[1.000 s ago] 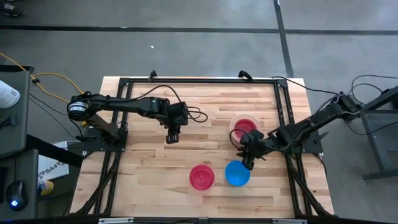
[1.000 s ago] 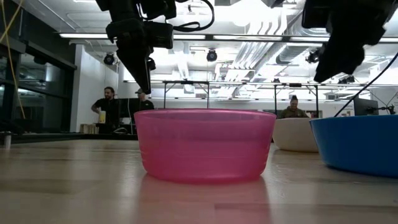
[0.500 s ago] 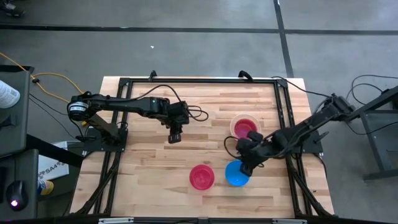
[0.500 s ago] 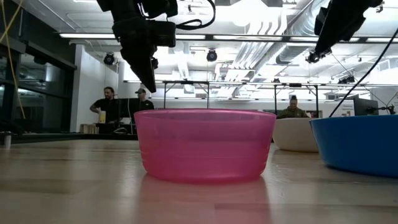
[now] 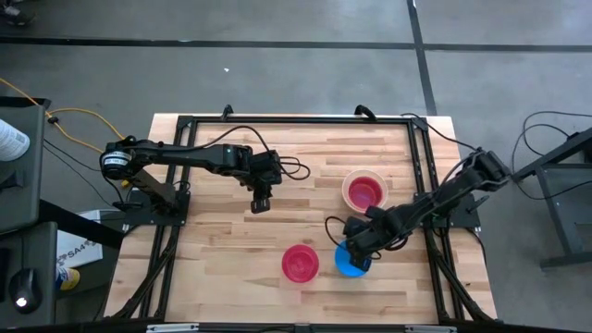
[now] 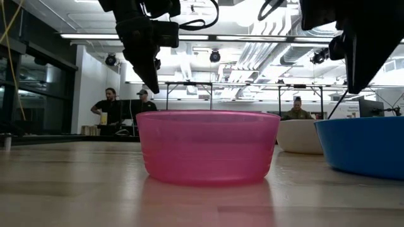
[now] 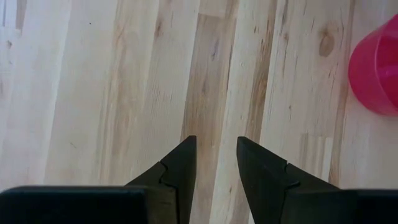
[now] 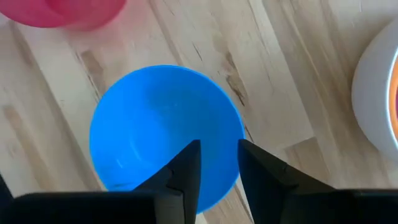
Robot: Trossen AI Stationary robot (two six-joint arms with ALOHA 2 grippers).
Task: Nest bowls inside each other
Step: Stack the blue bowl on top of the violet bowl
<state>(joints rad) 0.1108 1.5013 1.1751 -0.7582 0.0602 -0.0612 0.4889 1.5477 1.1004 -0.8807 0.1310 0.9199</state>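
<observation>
A blue bowl stands on its base near the table's front edge, right of centre, with a pink-red bowl to its left. Farther back stands a white bowl with other bowls nested in it; a yellow rim shows in the right wrist view. My right gripper hangs open over the blue bowl, fingers pointing steeply down above its rim, clear of it in the low view. My left gripper hangs open over bare wood left of centre.
A black frame runs around the wooden table top. Bare wood lies on the table's left half and along its far side. In the low view people stand in the room beyond the table.
My right gripper has moved toward the table's near edge and a little left, from beside the white bowl to above the blue bowl, tipping more steeply downward. The bowls have stayed in place.
</observation>
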